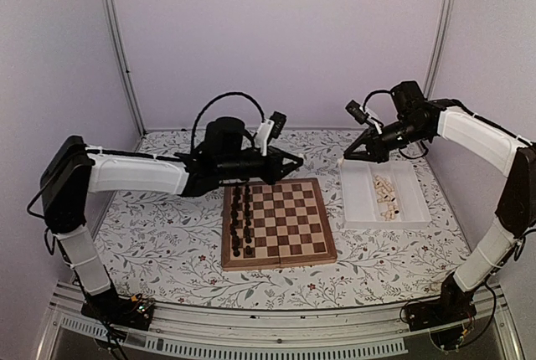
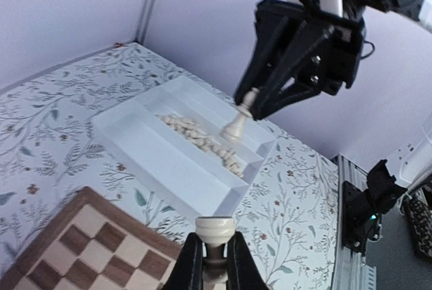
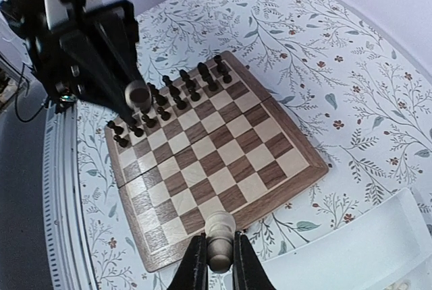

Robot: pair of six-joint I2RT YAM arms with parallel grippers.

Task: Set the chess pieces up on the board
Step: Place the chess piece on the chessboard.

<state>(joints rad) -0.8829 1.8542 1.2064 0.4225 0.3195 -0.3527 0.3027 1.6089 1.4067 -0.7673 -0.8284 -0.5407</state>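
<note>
Pale chess piece (image 3: pixel 219 225) in right gripper (image 3: pixel 217 243)

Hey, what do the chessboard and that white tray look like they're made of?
The chessboard looks like wood: visible grain in the light and dark squares, smooth brown rim. The white tray is probably moulded plastic: uniform plain white, thin dividing walls.

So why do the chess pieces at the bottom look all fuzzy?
Right wrist view: the pale piece sits right by the lens, so it blurs; the board looks sharp. Left wrist view: the cream piece blurs likewise. Top view: soft, even light.
</note>
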